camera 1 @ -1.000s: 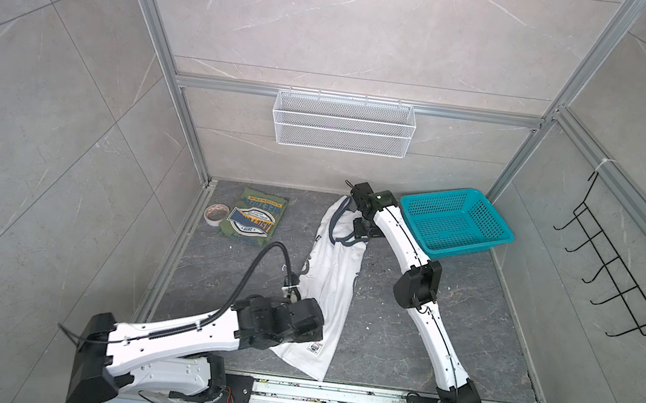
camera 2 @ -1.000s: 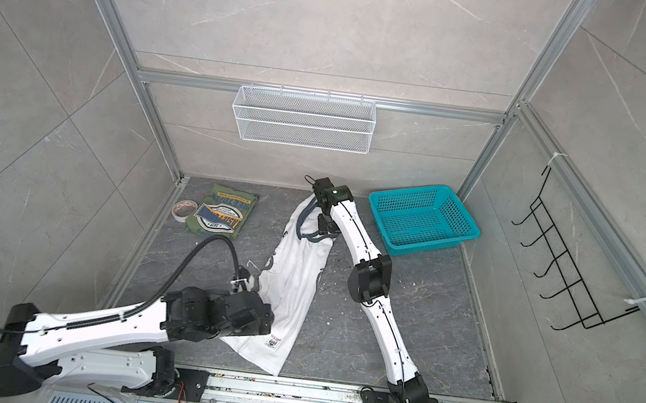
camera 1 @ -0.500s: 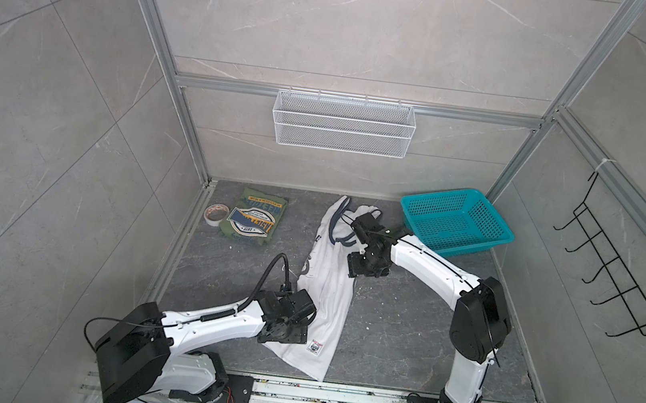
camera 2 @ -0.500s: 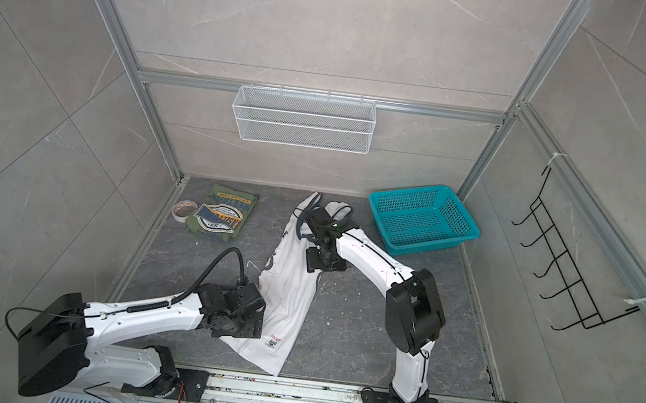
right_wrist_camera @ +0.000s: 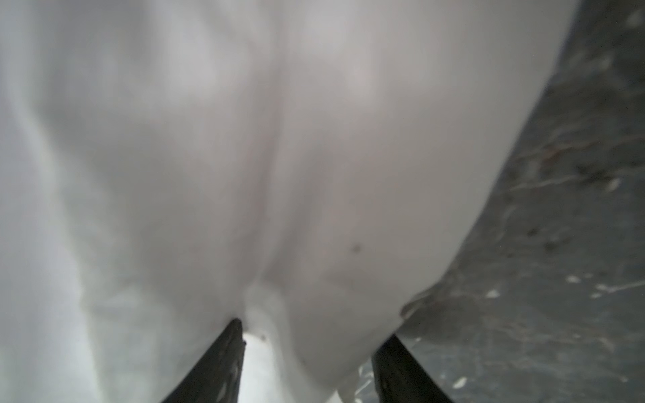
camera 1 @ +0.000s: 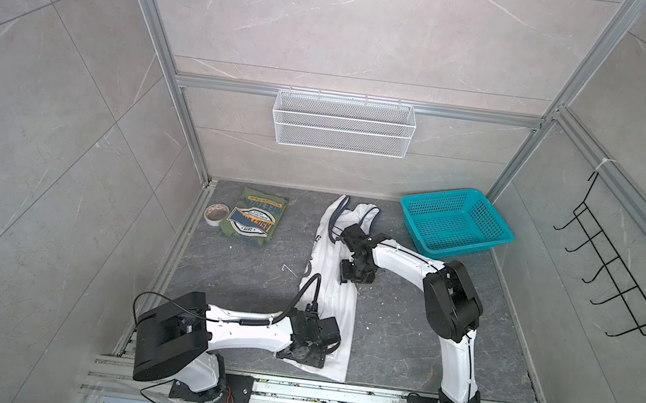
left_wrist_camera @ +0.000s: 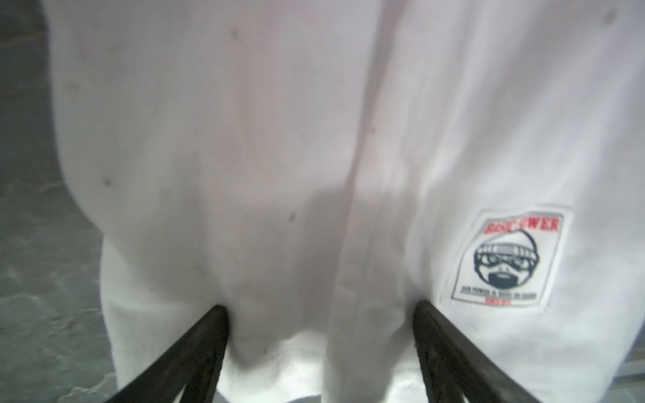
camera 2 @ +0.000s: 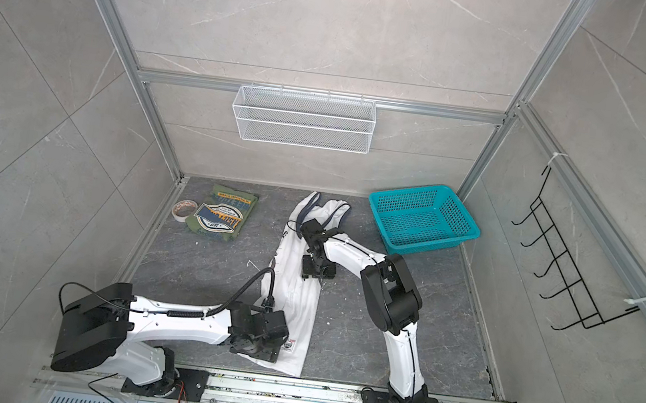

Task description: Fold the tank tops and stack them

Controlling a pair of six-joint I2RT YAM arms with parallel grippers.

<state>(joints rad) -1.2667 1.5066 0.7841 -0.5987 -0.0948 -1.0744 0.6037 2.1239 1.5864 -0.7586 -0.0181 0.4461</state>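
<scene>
The grey table fills the bottom middle of both top views. The white top lies on it as a long thin strip, running from the middle of the frame down to the bottom middle. The blue basket sits to the right, well apart from the work. The green top lies folded flat on the left of the table near the back wall, with a tape roll just beside it. The left pincer is down on the bottom end of the white top. The right pincer is down on its right edge, higher up the strip. Both are spread, with cloth between the fingers, and neither is pinching yet. I think the step is to grab the strip and straighten it. To do it well, each pincer should close on all the layers, and both should lift together so the strip ends up straight. The top views show the whole top but hide the fingertips. The left wrist view shows the fingers touching cloth, and a small label near them. The blurry right wrist view shows one finger right at the cloth's edge, next to bare table.
</scene>
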